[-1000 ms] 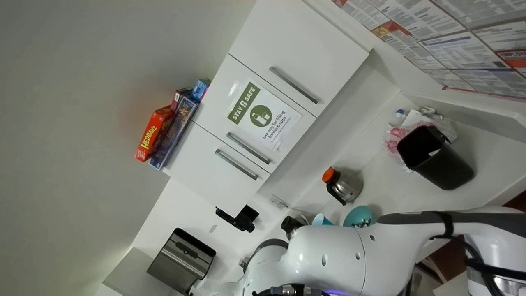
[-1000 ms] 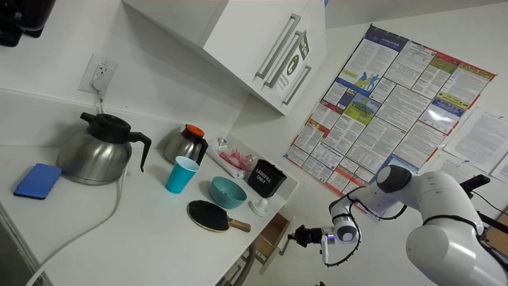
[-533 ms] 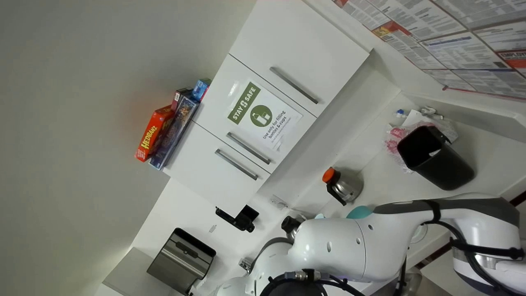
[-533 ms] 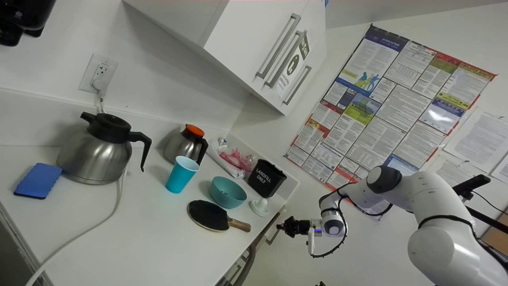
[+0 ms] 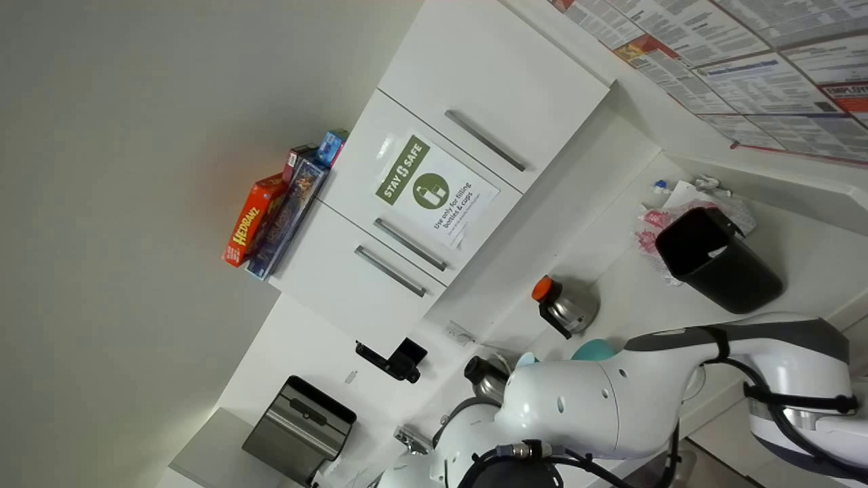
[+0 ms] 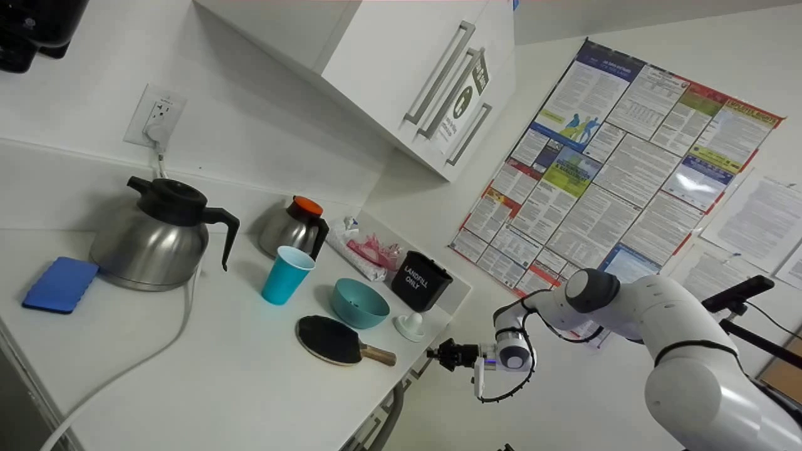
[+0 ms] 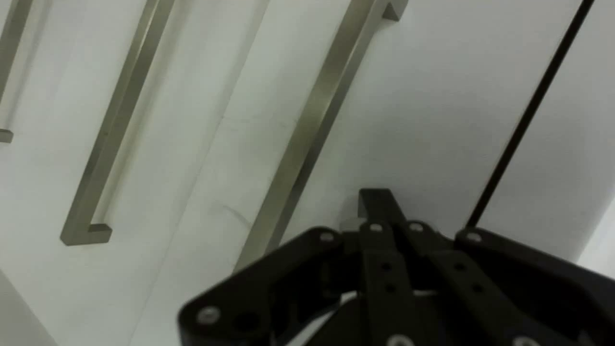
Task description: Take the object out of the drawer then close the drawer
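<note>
The drawer front (image 7: 432, 125) is white and fills much of the wrist view, with a long metal handle (image 7: 307, 129). A thin dark gap runs along one edge of it. In an exterior view the drawer (image 6: 418, 371) looks pushed in at the counter's end, its inside hidden. My gripper (image 7: 377, 197) is shut with nothing seen between its fingers. Its tips are at or very near the drawer front, beside the handle; contact is hard to tell. In an exterior view the gripper (image 6: 431, 354) points at the drawer. Which object came from the drawer cannot be told.
The counter (image 6: 219, 376) holds a paddle (image 6: 329, 340), a teal bowl (image 6: 360, 304), a white round piece (image 6: 410, 326), a blue cup (image 6: 287, 275), steel carafes (image 6: 153, 244) and a black bin (image 6: 421, 282). More handles (image 7: 115, 129) lie beside the drawer.
My gripper has moved toward the counter, and the drawer has gone from wide open, with its wooden inside showing, to pushed in. The counter objects have not moved.
</note>
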Motion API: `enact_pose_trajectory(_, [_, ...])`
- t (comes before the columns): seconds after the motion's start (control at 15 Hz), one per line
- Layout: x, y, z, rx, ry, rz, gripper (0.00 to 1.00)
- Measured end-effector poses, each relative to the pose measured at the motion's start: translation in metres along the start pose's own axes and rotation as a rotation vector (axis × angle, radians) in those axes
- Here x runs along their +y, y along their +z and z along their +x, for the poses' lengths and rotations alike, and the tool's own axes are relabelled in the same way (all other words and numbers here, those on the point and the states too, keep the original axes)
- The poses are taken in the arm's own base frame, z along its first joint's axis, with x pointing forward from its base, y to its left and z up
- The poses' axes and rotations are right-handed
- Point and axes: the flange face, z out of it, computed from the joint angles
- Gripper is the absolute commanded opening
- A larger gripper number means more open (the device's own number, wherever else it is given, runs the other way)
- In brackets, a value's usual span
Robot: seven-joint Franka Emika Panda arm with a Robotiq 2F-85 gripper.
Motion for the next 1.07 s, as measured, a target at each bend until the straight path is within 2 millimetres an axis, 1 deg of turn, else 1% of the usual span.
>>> enact_pose_trajectory(0.07, [0.001, 0.001, 0.001, 0.001, -0.004, 0.001, 0.0])
enact_pose_trajectory(0.2, [0.002, 0.001, -0.003, -0.005, -0.002, 0.005, 0.0])
enact_pose_trajectory(0.27, [0.003, -0.003, -0.007, -0.009, -0.01, 0.0, 0.0])
enact_pose_trajectory(0.4, [0.005, -0.02, -0.022, -0.02, -0.035, -0.013, 0.0])
enact_pose_trajectory(0.53, [0.005, -0.046, -0.036, -0.025, -0.065, -0.035, 0.0])
enact_pose_trajectory(0.73, [-0.004, -0.09, -0.054, -0.021, -0.11, -0.074, 0.0])
enact_pose_trajectory(0.93, [-0.024, -0.133, -0.07, -0.02, -0.159, -0.12, 0.0])
enact_pose_trajectory(1.07, [-0.043, -0.16, -0.08, -0.027, -0.2, -0.162, 0.0])
